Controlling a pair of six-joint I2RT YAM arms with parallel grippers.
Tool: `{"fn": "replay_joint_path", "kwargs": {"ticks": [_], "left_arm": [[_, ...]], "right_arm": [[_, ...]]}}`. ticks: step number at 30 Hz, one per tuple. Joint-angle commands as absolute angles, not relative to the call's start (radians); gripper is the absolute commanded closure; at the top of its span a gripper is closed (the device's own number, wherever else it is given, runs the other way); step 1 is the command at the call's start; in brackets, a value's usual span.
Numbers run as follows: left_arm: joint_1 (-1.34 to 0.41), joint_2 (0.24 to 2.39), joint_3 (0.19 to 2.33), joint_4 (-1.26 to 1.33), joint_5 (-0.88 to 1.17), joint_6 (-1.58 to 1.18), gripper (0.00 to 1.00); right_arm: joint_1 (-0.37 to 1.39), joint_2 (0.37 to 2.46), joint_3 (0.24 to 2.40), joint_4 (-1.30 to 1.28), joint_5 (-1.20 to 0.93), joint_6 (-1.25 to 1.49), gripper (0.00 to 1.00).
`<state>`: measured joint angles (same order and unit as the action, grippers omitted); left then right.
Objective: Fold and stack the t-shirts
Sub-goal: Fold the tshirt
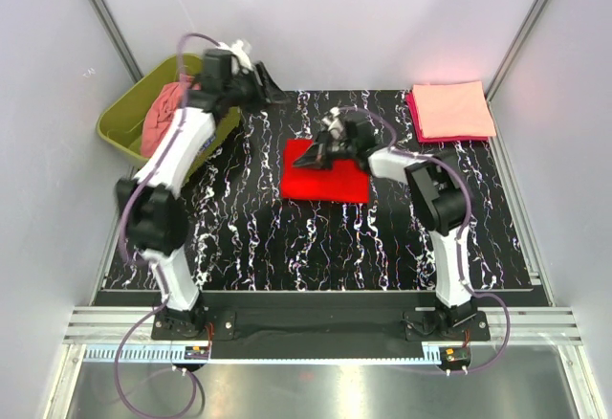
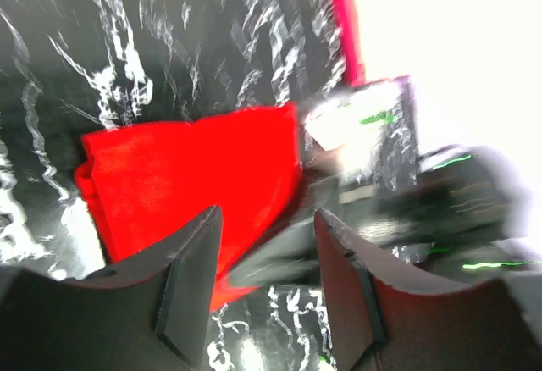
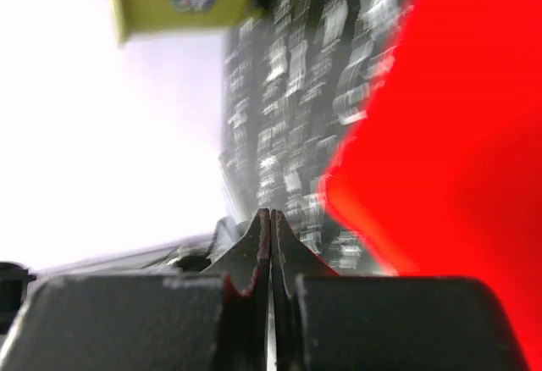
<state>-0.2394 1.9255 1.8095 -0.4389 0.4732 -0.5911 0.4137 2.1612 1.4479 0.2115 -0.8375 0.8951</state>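
A bright red folded cloth t-shirt (image 1: 325,175) lay centred on the black marbled table (image 1: 239,237). The right tool (image 1: 312,158), closed on nothing, sat at its far-left corner. The left tool (image 1: 266,87) hung open and empty farther left. Folding seemed done; next, regrip and carry it right onto the 2-shirt peach-and-magenta stack (image 1: 451,110).

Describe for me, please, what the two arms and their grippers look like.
Both the left arm and the right arm have white link shells between bulky black joints, on black bases. A thin purple cable loops loosely along each. The left gripper and right gripper are black, with dark, matte, wedge-shaped fingers tapering to the tips.
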Motion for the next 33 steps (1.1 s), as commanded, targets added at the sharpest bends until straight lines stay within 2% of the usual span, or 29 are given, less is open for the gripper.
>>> {"fn": "replay_joint_path", "kwargs": {"ticks": [1, 6, 11, 19, 23, 27, 29, 33], "left_arm": [[-0.186, 1.709, 1.757, -0.498, 0.364, -0.561, 0.46], [-0.138, 1.576, 1.628, -0.494, 0.360, -0.561, 0.45], [-0.121, 1.557, 1.579, -0.506, 0.365, -0.551, 0.45], [-0.121, 1.578, 1.543, -0.488, 0.367, -0.549, 0.45], [-0.126, 1.575, 1.481, -0.471, 0.402, -0.549, 0.46], [-0.181, 1.551, 1.372, -0.423, 0.436, -0.551, 0.54], [-0.219, 1.554, 1.313, -0.388, 0.445, -0.561, 0.62], [-0.363, 1.619, 1.226, -0.275, 0.445, -0.607, 0.74]], "right_arm": [[0.448, 2.200, 1.382, 0.621, -0.864, 1.239, 1.00], [0.477, 2.357, 1.370, 0.810, -0.859, 1.387, 1.00], [0.476, 2.407, 1.397, 0.625, -0.839, 1.290, 1.00], [0.476, 2.272, 1.427, 0.391, -0.808, 1.132, 1.00], [0.468, 2.194, 1.442, 0.359, -0.839, 1.132, 1.00], [0.416, 2.083, 1.437, 0.192, -0.799, 1.041, 1.00], [0.382, 2.056, 1.457, 0.100, -0.758, 0.965, 0.98], [0.260, 2.026, 1.500, -0.154, -0.723, 0.762, 0.84]]}}
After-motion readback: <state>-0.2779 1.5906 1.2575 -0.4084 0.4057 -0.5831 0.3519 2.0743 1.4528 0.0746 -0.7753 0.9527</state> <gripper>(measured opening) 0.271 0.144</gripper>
